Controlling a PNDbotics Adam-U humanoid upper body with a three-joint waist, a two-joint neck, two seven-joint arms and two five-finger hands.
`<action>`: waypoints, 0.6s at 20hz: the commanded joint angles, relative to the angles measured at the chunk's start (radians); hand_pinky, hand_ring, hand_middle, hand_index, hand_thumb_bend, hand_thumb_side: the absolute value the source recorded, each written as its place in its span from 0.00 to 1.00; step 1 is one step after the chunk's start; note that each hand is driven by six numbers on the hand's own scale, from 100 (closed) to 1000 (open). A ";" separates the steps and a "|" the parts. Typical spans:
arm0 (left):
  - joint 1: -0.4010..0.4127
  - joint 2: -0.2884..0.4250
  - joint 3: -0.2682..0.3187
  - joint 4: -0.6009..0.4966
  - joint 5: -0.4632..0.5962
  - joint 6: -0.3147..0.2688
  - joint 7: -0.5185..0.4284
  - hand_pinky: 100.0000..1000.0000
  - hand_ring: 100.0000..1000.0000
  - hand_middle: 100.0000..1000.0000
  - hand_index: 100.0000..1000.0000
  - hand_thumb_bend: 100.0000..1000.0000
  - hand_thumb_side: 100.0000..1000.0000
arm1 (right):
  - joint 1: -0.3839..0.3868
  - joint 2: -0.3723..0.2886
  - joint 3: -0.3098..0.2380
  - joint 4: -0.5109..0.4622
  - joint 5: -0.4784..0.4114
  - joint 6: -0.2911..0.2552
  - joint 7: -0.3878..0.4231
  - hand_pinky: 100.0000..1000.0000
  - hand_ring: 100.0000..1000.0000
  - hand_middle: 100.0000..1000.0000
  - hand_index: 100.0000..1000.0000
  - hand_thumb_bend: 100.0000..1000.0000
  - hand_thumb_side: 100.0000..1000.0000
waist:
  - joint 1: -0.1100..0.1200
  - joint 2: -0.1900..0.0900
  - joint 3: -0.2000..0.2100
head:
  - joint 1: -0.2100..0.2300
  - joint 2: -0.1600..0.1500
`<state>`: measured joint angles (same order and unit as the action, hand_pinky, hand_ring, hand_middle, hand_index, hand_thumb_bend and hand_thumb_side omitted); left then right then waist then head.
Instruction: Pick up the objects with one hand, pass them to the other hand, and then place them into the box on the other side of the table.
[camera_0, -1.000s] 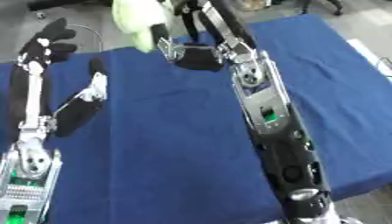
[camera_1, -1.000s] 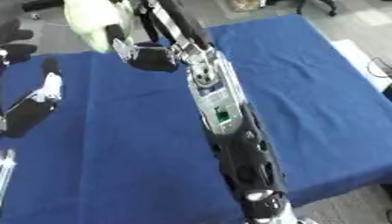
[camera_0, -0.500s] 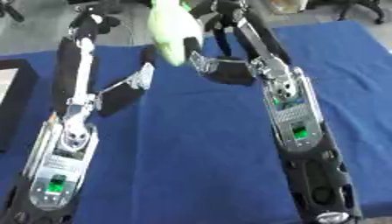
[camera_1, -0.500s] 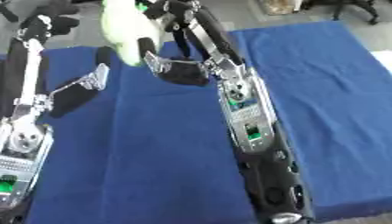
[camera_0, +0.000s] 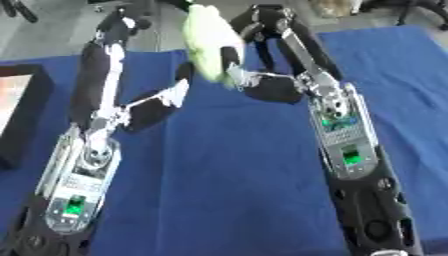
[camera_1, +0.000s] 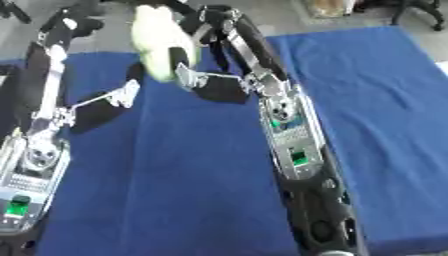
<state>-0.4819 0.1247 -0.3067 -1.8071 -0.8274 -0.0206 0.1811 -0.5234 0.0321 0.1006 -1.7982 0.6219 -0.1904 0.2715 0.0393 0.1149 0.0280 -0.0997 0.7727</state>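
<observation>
In the left eye view, my right hand has its fingers curled around a pale green, soft-looking object, held up over the far part of the table, long axis roughly upright. My left hand lies just to its left; I cannot tell its fingers. The box waits far left.

In the right eye view, the object hangs between both arms.

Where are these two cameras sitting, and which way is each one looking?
Left eye view: in the robot's head, looking down at the blue table; both forearms show, and a dark box at the left edge.
Right eye view: beside it in the head, facing the same way; both arms again.
Shared: the pale green object held up by the right hand, and the left hand raised beside it.
</observation>
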 joint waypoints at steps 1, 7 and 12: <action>-0.015 0.031 -0.004 -0.010 -0.028 -0.012 -0.020 0.78 0.74 0.77 0.94 0.34 0.06 | -0.005 0.004 0.000 0.003 -0.019 -0.001 0.011 0.59 0.05 0.00 0.06 0.00 0.33 | -0.005 -0.020 -0.001 | 0.000 -0.003; -0.016 0.065 -0.011 -0.013 -0.062 -0.035 -0.062 0.80 0.76 0.79 0.95 0.40 0.05 | 0.002 0.003 0.000 0.017 -0.039 -0.002 0.023 0.59 0.05 0.00 0.06 0.00 0.35 | -0.004 -0.019 -0.002 | -0.008 -0.003; -0.013 0.076 -0.009 -0.014 -0.067 -0.041 -0.084 0.80 0.76 0.79 0.95 0.40 0.06 | 0.002 0.002 -0.005 0.015 -0.042 -0.001 0.022 0.59 0.05 0.00 0.06 0.00 0.35 | -0.003 -0.019 -0.003 | -0.012 -0.003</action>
<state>-0.4821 0.1843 -0.3179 -1.8072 -0.8908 -0.0597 0.1035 -0.5095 0.0321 0.1001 -1.7740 0.5864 -0.1915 0.2925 0.0393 0.1149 0.0258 -0.1097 0.7727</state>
